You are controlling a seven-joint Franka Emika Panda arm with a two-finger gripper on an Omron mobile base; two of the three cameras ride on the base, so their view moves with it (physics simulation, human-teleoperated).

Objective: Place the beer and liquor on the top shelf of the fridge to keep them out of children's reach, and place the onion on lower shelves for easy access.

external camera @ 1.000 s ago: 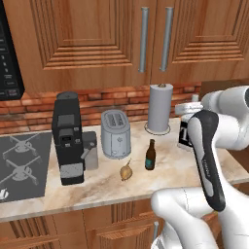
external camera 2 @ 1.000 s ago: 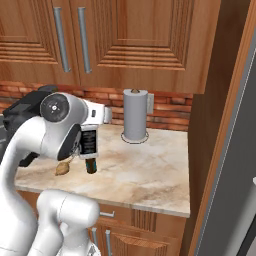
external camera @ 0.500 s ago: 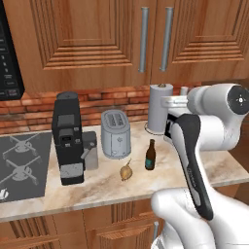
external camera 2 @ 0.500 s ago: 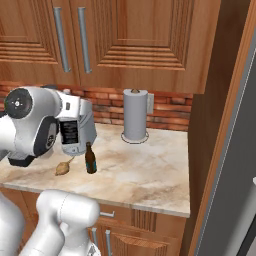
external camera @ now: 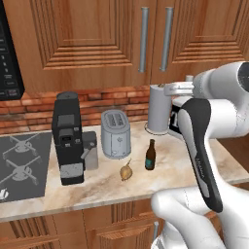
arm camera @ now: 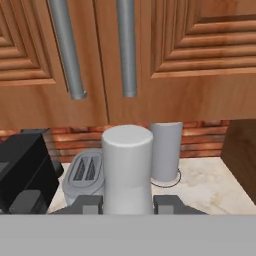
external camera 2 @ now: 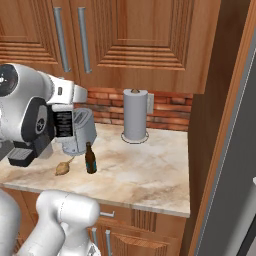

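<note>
Hand (arm camera: 127, 204) was clamped on liquor (arm camera: 127, 167), upright, raised above counter (external camera 2: 150, 170). Fridge (external camera 2: 235, 165) stood to its right. Beer (external camera: 151, 155) and onion (external camera: 126, 171) sat below.

The beer (external camera 2: 90, 157) stands on the counter (external camera 2: 150, 170) just beside the onion (external camera 2: 63, 168). The liquor (external camera 2: 64, 123) is up in the air at the robot's hand. A paper towel roll (external camera 2: 135, 115) stands by the brick wall.

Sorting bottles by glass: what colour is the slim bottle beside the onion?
Dark brown; the beer shows best in the left base view.
</note>
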